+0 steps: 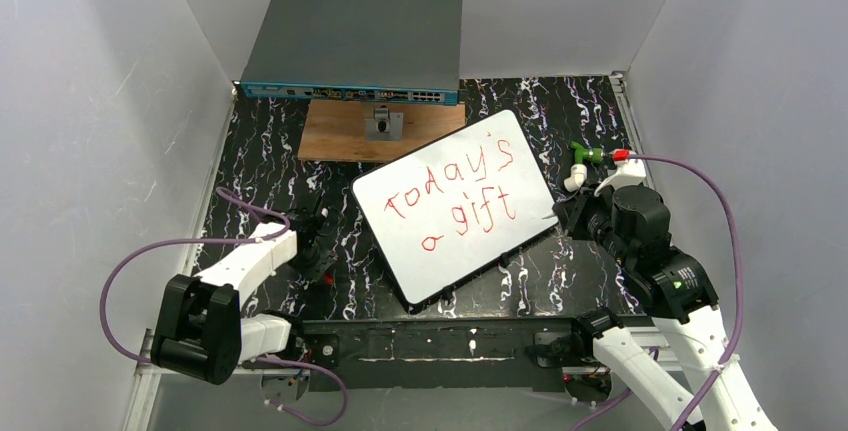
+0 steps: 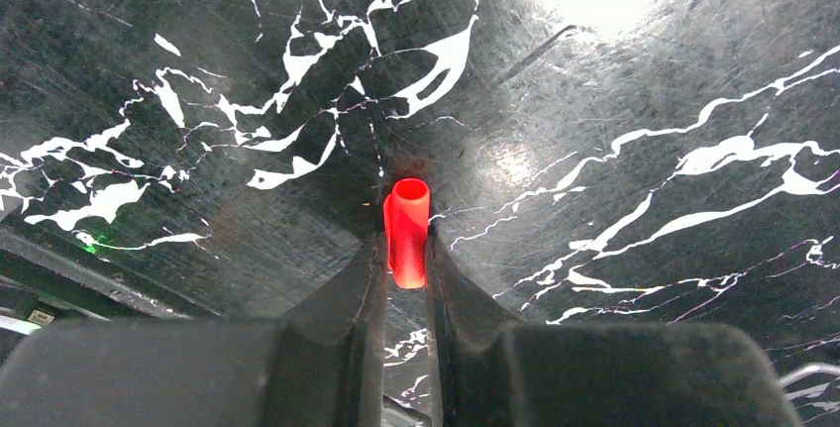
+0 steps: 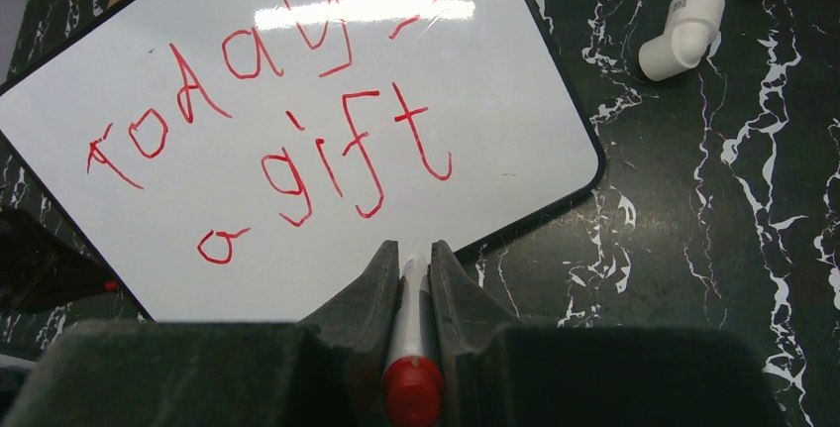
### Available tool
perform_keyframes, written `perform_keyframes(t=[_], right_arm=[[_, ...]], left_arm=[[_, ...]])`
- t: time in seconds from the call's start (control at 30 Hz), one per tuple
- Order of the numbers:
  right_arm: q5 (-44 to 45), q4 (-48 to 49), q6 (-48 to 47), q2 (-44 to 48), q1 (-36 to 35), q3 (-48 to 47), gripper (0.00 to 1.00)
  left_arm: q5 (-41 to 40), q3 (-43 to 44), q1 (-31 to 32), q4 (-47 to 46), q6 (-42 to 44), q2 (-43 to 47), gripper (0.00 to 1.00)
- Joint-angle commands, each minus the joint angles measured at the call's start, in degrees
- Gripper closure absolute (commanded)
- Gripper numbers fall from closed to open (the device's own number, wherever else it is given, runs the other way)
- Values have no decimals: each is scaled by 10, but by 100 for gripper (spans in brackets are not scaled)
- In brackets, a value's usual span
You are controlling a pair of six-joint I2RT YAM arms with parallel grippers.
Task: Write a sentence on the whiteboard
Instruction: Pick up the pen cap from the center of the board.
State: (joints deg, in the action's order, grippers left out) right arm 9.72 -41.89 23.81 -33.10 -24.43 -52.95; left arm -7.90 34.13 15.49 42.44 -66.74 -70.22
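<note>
Whiteboard (image 1: 455,206), lettered in red "today's a gift", lying flat at mid-table, turned askew.
Left gripper (image 2: 406,244): jaws closed on a small red cap (image 2: 407,224), over the black marbled table (image 2: 644,70), left of the board. Right gripper (image 3: 410,254): jaws closed on a red-ended marker (image 3: 408,328), at the board's right edge. Grey network switch (image 1: 355,46) and wooden plate (image 1: 335,136) on the far side.
</note>
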Motion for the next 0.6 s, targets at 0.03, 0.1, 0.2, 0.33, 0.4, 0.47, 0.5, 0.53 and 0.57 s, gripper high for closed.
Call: perform_keyframes(t=[0.03,0.1,0.2,0.33,0.4,0.47,0.5,0.53,0.57], right_arm=[[-1,24,-5,2,2,-4,99],[-2,25,-4,3,2,-6,99],[-3,28,6,2,1,-14,99],[-11,30,22,-2,2,-30,99],[-18,30,30,-3,2,-36,99],[-24,30,36,-3,1,-40,99],[-26,30,38,-3,2,-41,99],[-28,30,39,-1,1,-43,99],[-29,29,39,2,1,-44,99]], left_arm=[[-11,5,-2,8,43,-8,100],[0,19,-2,19,82,-9,100],[22,43,-2,35,160,-7,100],[76,63,-2,44,262,25,100],[143,62,-2,20,290,66,100],[174,68,-2,14,299,103,100],[167,78,-3,30,300,114,100],[152,90,-3,55,303,120,100],[136,107,-4,87,306,123,100]])
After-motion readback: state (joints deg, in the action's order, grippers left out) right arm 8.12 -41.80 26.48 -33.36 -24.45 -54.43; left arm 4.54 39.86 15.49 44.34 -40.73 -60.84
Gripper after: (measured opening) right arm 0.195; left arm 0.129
